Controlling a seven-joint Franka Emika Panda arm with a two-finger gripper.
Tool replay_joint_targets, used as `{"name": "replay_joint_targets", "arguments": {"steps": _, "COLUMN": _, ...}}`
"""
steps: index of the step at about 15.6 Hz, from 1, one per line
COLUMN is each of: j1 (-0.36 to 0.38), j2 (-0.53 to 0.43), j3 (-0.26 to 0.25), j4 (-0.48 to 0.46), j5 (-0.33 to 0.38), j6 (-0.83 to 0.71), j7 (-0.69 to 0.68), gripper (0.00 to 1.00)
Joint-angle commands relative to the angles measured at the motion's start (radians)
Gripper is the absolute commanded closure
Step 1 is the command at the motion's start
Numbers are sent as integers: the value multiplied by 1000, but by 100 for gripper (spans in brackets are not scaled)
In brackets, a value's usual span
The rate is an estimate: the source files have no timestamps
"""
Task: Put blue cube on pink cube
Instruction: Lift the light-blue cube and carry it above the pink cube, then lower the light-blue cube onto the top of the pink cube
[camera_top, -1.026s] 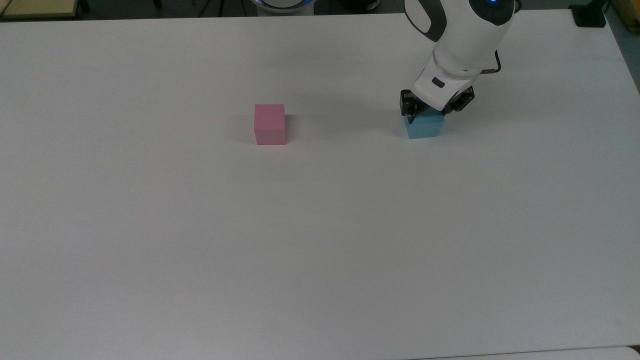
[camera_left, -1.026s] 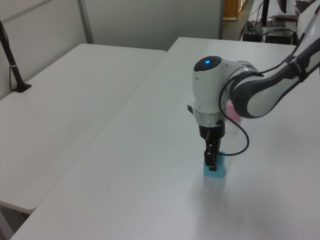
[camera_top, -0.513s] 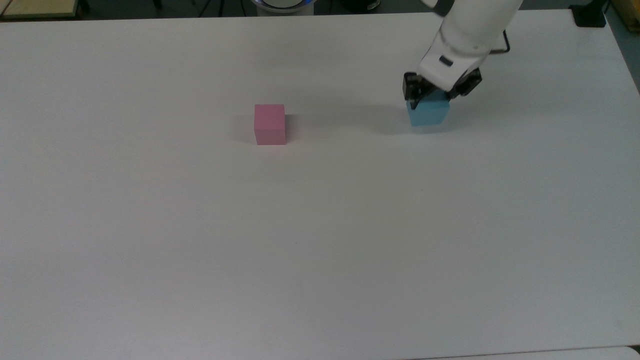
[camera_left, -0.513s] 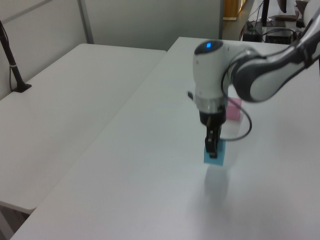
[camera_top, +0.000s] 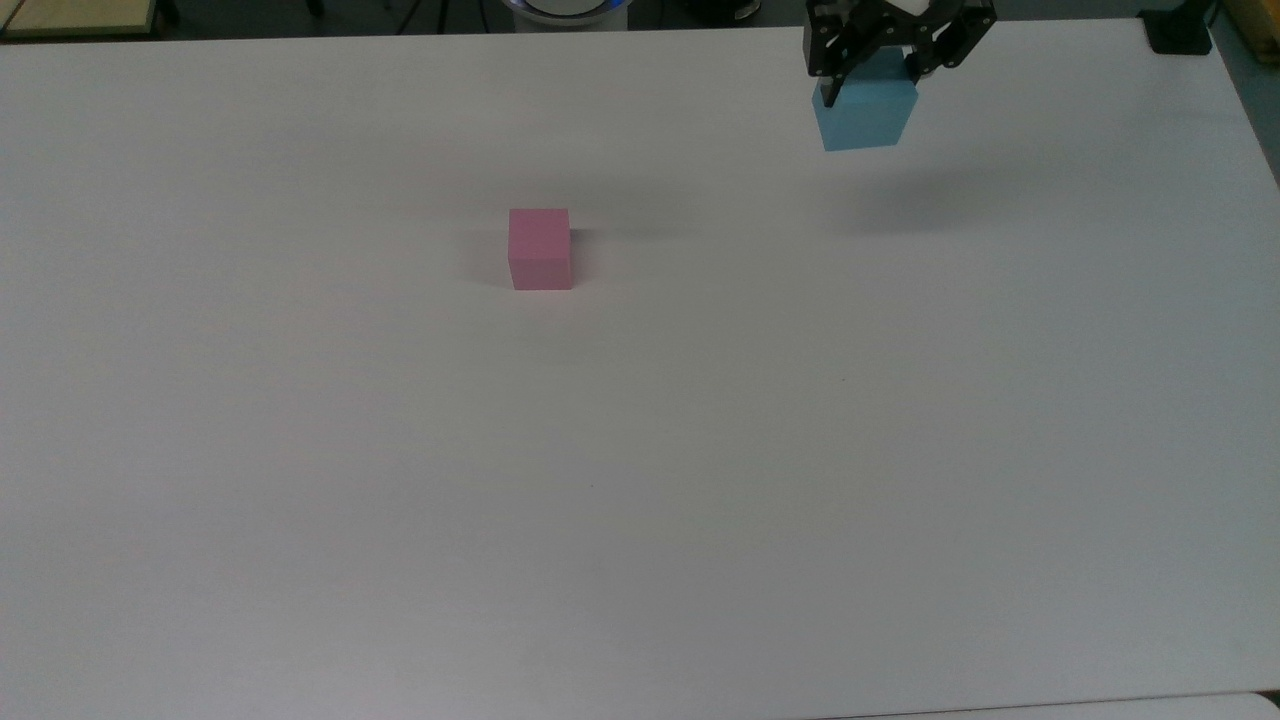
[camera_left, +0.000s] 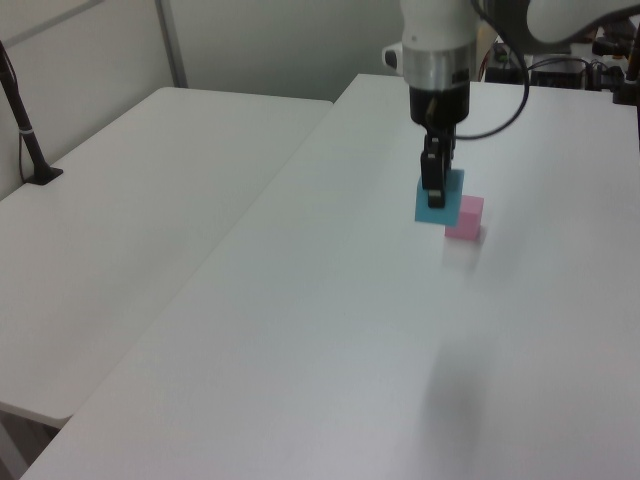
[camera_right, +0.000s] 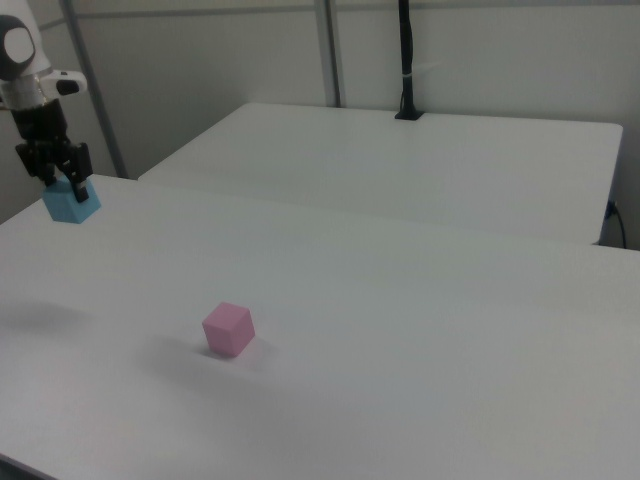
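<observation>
Clearly, the blue cube (camera_top: 865, 112) is held in the claw (camera_top: 872, 75), whose two black fingers are closed against its upper part. From the top view the cube is seen near the far edge of the white desk (camera_top: 640, 480), toward the top view's right, with a soft shadow cast on the desk below it; how high it hangs cannot be judged there. The height is better given by the right view, where the blue cube (camera_right: 72, 203) is seen in the claw (camera_right: 62, 178), lifted well clear of the desk (camera_right: 400, 330), and its shadow lies apart from it, lower at the right view's left. The pink cube (camera_top: 540, 249) rests flat on the desk, well apart from the blue one in the top view. In the left view the blue cube (camera_left: 438, 197) appears to overlap the pink cube (camera_left: 464, 217), probably only because one lies behind the other along that line of sight. A second white desk (camera_right: 420, 165) is shown beside the first in the side views.
</observation>
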Motion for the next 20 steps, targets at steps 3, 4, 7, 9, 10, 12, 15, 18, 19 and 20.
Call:
{"name": "replay_joint_targets", "arguments": {"steps": 3, "j1": -115, "j2": 1, "j3": -12, "j4": 6, "j5": -7, "j6": -26, "j7": -102, "gripper": 90}}
{"name": "replay_joint_targets", "arguments": {"steps": 4, "j1": -142, "j2": 1, "j3": -20, "j4": -4, "j5": -7, "j6": -26, "j7": -127, "gripper": 90}}
{"name": "replay_joint_targets", "arguments": {"steps": 7, "j1": -248, "j2": -4, "j3": -34, "j4": -28, "j5": -7, "j6": -23, "j7": -217, "gripper": 89}}
{"name": "replay_joint_targets", "arguments": {"steps": 9, "j1": -311, "j2": -11, "j3": -34, "j4": -51, "j5": -7, "j6": -14, "j7": -250, "gripper": 88}}
{"name": "replay_joint_targets", "arguments": {"steps": 10, "j1": -330, "j2": -21, "j3": -34, "j4": -65, "j5": -7, "j6": -10, "j7": -259, "gripper": 88}}
{"name": "replay_joint_targets", "arguments": {"steps": 12, "j1": -347, "j2": -43, "j3": -34, "j4": -108, "j5": -7, "j6": 8, "j7": -279, "gripper": 87}}
{"name": "replay_joint_targets", "arguments": {"steps": 15, "j1": -354, "j2": -115, "j3": -34, "j4": -241, "j5": -8, "j6": 103, "j7": -280, "gripper": 86}}
{"name": "replay_joint_targets", "arguments": {"steps": 18, "j1": -374, "j2": -165, "j3": -30, "j4": -373, "j5": -13, "j6": 210, "j7": -282, "gripper": 86}}
{"name": "replay_joint_targets", "arguments": {"steps": 19, "j1": -385, "j2": -163, "j3": -30, "j4": -399, "j5": -15, "j6": 242, "j7": -282, "gripper": 86}}
{"name": "replay_joint_targets", "arguments": {"steps": 20, "j1": -399, "j2": -160, "j3": -30, "j4": -425, "j5": -16, "j6": 278, "j7": -282, "gripper": 86}}
